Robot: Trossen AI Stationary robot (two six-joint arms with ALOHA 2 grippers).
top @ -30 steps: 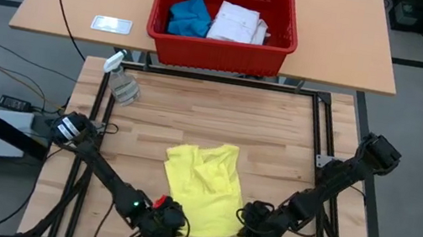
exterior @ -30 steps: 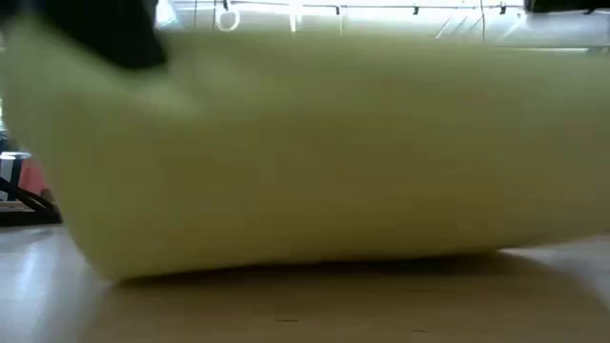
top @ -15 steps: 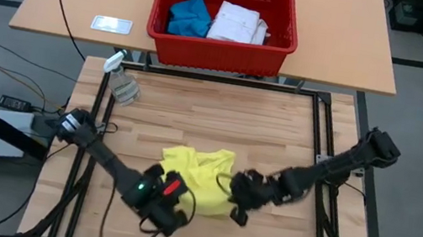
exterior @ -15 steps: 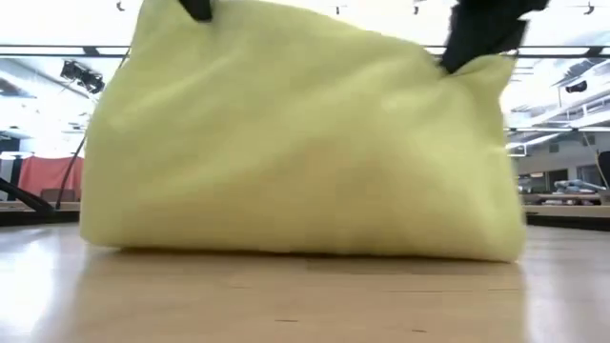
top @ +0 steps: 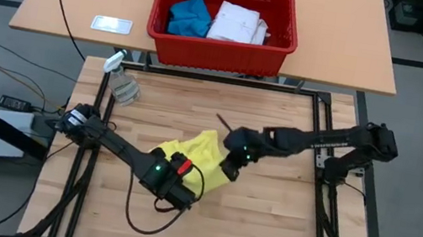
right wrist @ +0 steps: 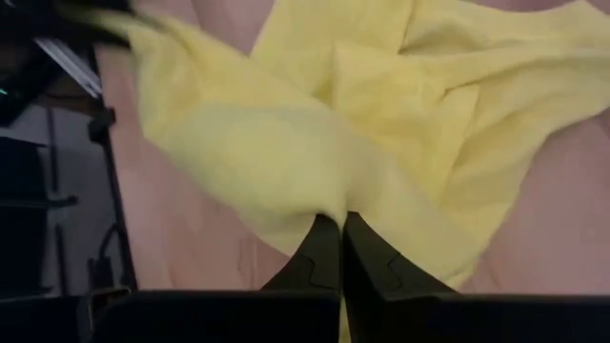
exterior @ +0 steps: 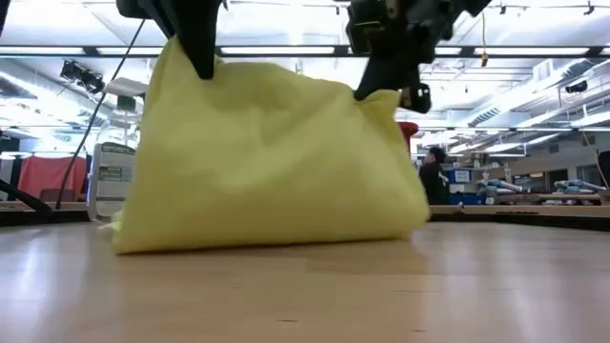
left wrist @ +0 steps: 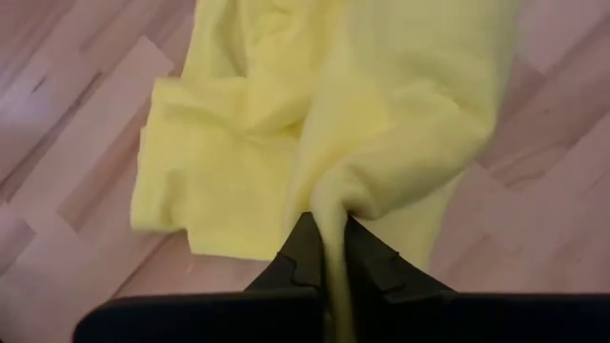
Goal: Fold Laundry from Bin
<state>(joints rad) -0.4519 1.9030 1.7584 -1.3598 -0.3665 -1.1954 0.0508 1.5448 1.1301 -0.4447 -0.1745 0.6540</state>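
Observation:
The laundry piece at work is a bright yellow T-shirt [top: 195, 157], bunched in the middle of the wooden table. Its lower part [exterior: 267, 214] rests on the table while its upper part is drawn up. My left gripper [top: 172, 182] is shut on the shirt at its near left. My right gripper [top: 231, 163] is shut on it at its right. The red bin [top: 162, 0] stands on the tan table beyond and holds a blue piece [top: 188, 16] and a white piece [top: 239, 23]. My left gripper pinches a gathered fold of the yellow shirt [left wrist: 330, 208] between its two fingers, coming steeply from above. The cloth hangs from the fingers and spreads down to the table. How many layers, I cannot tell. My right gripper pinches a bunched bit of the shirt's upper edge [right wrist: 335, 202] between its shut fingers, slanting down from the table's right. The cloth runs from the fingers toward the other gripper, and its lower part lies on the table.
A clear spray bottle [top: 122, 82] stands at the wooden table's far left corner. A white card [top: 111, 24] lies on the tan table left of the bin. Bare wood shows near and right of the shirt. A person [exterior: 431, 176] is far off in the room behind.
Both grippers, shut on the shirt, have risen and gone toward the table's far edge, the right one farther and also leftward. The shirt's near part has been lifted up and carried over. The flat shirt is now a raised bunch, its far part still on the table.

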